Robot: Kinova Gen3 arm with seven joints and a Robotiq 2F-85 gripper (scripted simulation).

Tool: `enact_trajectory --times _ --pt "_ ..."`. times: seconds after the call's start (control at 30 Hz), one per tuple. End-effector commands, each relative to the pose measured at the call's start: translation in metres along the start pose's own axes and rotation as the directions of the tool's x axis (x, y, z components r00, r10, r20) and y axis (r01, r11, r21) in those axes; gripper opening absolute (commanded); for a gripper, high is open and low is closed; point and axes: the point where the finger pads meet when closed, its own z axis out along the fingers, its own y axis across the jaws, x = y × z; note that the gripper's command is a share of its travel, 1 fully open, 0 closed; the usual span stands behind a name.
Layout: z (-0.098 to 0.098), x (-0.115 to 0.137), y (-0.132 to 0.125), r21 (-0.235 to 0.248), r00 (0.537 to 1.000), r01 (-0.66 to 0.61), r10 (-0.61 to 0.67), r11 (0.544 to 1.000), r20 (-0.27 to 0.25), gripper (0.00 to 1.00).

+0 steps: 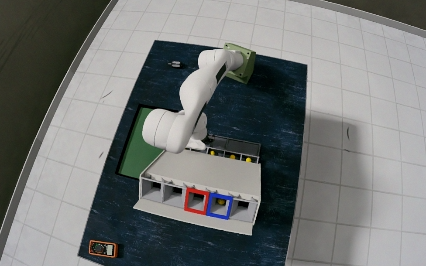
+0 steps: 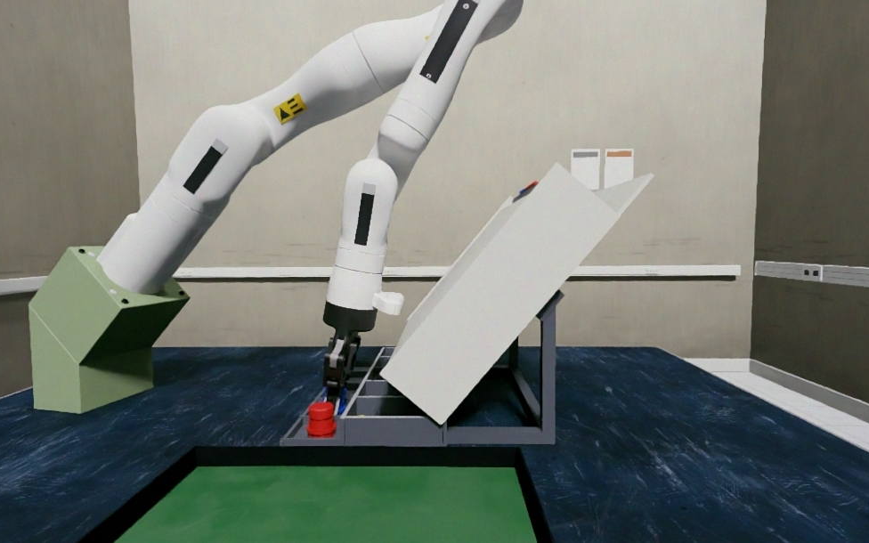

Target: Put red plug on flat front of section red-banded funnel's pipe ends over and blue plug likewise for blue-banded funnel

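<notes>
Gripper (image 2: 337, 392) clenched on blue plug (image 2: 341, 405) — low beside red plug (image 2: 320, 418) | front ledge (image 2: 312, 435) | risk: nudging red plug off — clearance looks tight

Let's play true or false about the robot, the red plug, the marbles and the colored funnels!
1. The red plug sits on the flat front part of the gray tray. True.
2. The end effector is open and holds nothing. False: it is shut on something with blue showing, likely the blue plug.
3. A yellow marble shows inside the blue-banded funnel. True.
4. The red-banded funnel stands right of the blue one in the top view. False: it stands left.
5. The multimeter lies on the green panel. False: it lies on the dark mat.
</notes>
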Motion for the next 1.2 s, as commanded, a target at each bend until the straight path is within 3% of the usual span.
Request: enact_trajectory --times 0.0,0.07,0.1,1.17 --pt "0.0009 -0.0016 -0.0016 -0.016 0.981 0.001 -0.004 1.0 -0.196 0.0" --pt "0.0009 -0.0016 -0.0016 -0.016 0.981 0.001 -0.004 1.0 -0.196 0.0" --pt "-0.0002 0.0001 -0.0001 0.001 1.0 0.0 0.0 1.0 -0.001 0.42" --pt "-0.0003 -0.0002 0.0 0.0 1.0 0.0 0.0 1.0 0.0 0.42"
